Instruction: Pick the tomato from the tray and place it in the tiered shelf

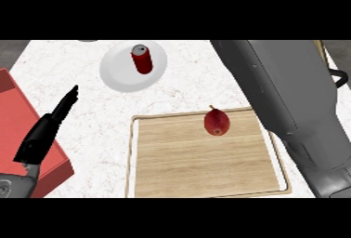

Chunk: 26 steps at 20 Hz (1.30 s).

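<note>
The tomato [217,122] lies on the tray [198,167], near its upper edge, right of centre in the frame. The left hand [41,135] is open with straight fingers at the left edge, over the red shelf [17,107], well apart from the tomato. The grey right forearm [288,93] passes just right of the tomato; its hand lies beyond the frame.
</note>
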Each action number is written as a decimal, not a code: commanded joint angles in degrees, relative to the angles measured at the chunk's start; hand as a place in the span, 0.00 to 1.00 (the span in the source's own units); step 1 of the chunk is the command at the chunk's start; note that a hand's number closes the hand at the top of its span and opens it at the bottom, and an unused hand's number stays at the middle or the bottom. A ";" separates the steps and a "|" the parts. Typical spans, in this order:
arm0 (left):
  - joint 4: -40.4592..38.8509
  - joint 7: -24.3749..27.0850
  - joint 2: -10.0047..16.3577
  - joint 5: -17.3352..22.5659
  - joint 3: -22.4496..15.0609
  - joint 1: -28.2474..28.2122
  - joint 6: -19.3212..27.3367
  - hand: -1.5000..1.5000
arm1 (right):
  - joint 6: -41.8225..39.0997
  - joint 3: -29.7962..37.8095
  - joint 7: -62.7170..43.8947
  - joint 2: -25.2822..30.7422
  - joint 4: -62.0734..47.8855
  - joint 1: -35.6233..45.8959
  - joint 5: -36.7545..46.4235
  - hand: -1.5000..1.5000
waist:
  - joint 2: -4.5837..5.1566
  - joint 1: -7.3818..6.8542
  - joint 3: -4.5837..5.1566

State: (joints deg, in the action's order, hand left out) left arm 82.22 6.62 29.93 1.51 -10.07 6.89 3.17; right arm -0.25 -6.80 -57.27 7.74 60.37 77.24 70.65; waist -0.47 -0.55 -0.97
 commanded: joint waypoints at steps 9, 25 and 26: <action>-2.65 1.01 -3.63 -1.18 -0.73 -0.95 0.49 0.50 | -16.89 6.18 0.96 9.21 -7.50 7.84 -1.82 1.00 | 0.41 0.86 1.02; 1.32 -0.85 -2.85 -1.29 1.70 -3.51 -0.95 0.50 | -14.12 11.49 14.03 18.91 -4.63 -7.98 -5.96 1.00 | 0.26 0.76 0.94; -2.96 2.98 -3.35 -1.28 2.33 -1.78 -2.00 0.50 | -12.89 12.63 14.56 19.01 -9.64 -3.73 -5.85 1.00 | 0.67 0.18 1.00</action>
State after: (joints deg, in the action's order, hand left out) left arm 83.18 7.21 28.87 0.41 -7.77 5.30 1.46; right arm -14.25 3.80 -45.41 25.84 52.16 73.96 66.43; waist -0.38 -0.30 -0.88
